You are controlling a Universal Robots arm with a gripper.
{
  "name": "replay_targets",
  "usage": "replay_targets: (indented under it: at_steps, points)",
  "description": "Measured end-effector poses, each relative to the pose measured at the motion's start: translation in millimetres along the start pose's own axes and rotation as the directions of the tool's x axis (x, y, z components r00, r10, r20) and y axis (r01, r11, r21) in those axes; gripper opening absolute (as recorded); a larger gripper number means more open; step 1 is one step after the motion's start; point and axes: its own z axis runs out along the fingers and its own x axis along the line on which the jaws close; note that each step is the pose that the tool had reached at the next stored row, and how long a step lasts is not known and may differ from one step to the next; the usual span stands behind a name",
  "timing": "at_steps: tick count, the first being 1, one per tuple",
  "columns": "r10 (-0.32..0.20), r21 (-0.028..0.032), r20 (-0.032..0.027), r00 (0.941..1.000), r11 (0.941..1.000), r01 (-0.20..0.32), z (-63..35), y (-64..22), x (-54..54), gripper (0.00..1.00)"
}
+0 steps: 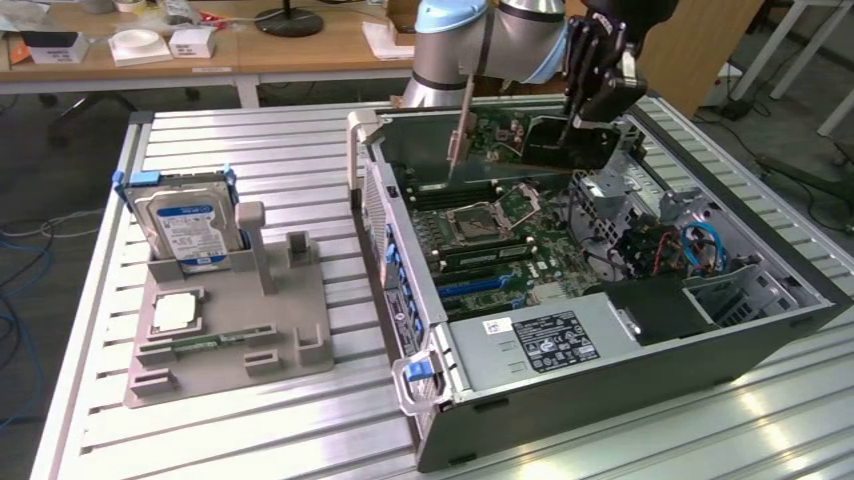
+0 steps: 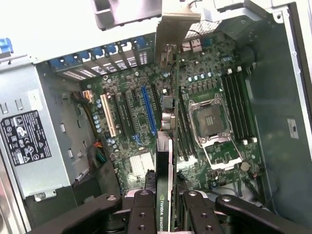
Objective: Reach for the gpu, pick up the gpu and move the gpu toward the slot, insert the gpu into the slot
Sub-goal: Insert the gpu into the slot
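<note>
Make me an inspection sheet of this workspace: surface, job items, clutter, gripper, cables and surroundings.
Surface: slatted metal table carrying an open computer case.
Job's things: gpu held edge-on over the motherboard.
Clutter: hard drive upright in a grey fixture; silver chip lying on it.
Gripper: gripper shut on the gpu.
Cables: blue cable inside the case.
Surroundings: wooden desk behind, with white boxes.
</note>
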Motion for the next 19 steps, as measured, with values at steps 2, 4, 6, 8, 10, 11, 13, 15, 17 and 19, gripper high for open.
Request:
replay_targets:
  at_steps: [2, 4, 6, 8, 10, 11, 13, 15, 17, 19]
  points:
    - [-0.032, -0.0007, 0.0, 0.9995, 0.9995, 0.032, 0.7, 0.0, 0.0, 0.26]
    - [-0.061, -0.0013, 0.0002, 0.9981, 0.9981, 0.061, 1.3, 0.0, 0.0, 0.26]
    - [-0.092, -0.002, 0.0002, 0.9958, 0.9958, 0.092, 1.7, 0.0, 0.0, 0.26]
    - [-0.125, -0.0027, 0.0003, 0.9921, 0.9921, 0.125, 2.2, 0.0, 0.0, 0.26]
    - [-0.16, -0.0035, 0.0003, 0.9872, 0.9872, 0.16, 2.7, 0.0, 0.1, 0.26]
    - [-0.176, -0.0038, 0.0003, 0.9844, 0.9844, 0.176, 2.9, 0.0, 0.1, 0.26]
    - [-0.202, -0.0044, 0.0011, 0.9795, 0.9795, 0.202, 3.2, 0.0, 0.1, 0.26]
    - [-0.21, -0.0045, 0.002, 0.9777, 0.9777, 0.21, 3.3, 0.0, 0.1, 0.26]
    - [-0.21, -0.0046, 0.002, 0.9777, 0.9777, 0.21, 3.3, -0.1, 0.1, 0.26]
    - [-0.21, -0.0046, 0.0021, 0.9777, 0.9777, 0.21, 3.3, -0.1, 0.1, 0.26]
